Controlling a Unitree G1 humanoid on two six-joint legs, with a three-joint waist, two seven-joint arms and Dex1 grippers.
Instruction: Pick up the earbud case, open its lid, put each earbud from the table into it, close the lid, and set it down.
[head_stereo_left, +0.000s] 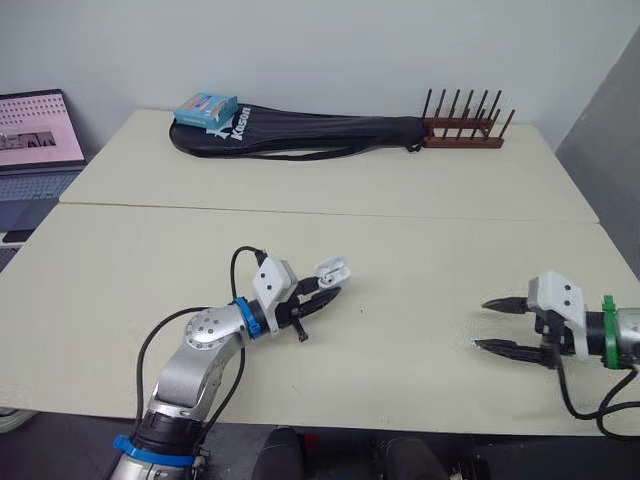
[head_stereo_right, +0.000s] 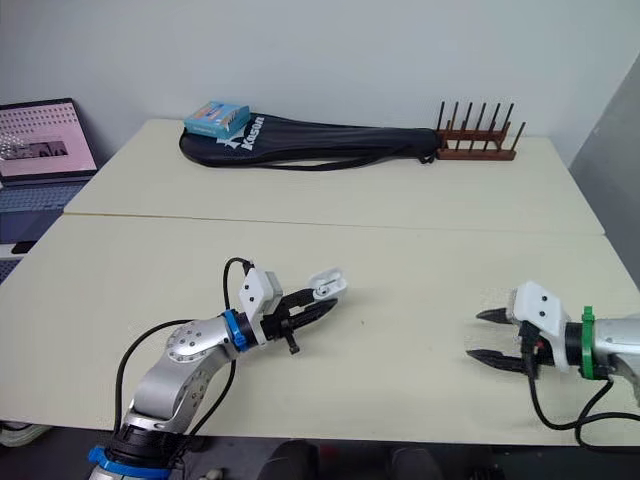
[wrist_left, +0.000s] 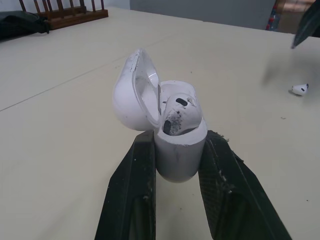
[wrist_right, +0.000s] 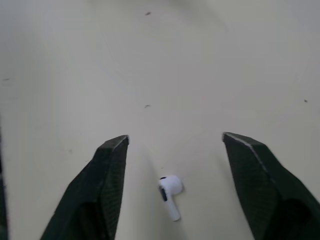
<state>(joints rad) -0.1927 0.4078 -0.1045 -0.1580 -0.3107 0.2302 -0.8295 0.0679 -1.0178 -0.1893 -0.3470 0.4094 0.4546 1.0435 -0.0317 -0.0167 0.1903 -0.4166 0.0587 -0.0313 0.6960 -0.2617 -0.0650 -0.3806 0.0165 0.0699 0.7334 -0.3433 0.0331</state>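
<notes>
My left gripper (head_stereo_left: 322, 290) is shut on the lower body of the white earbud case (wrist_left: 177, 135) and holds it just above the table, left of centre. The case's lid (wrist_left: 131, 92) stands open, tipped back. One white earbud (wrist_left: 179, 107) sits in the case. A second white earbud (wrist_right: 170, 192) lies loose on the table at the right. My right gripper (head_stereo_left: 482, 324) is open just above the table, one finger on either side of that earbud without touching it. The same loose earbud (wrist_left: 300, 89) shows small in the left wrist view.
At the table's far side lie a black racket bag (head_stereo_left: 300, 132) with a blue box (head_stereo_left: 206, 108) on its left end, and a brown wooden rack (head_stereo_left: 462, 128) at its right end. A laptop (head_stereo_left: 38, 140) stands off the table's far left.
</notes>
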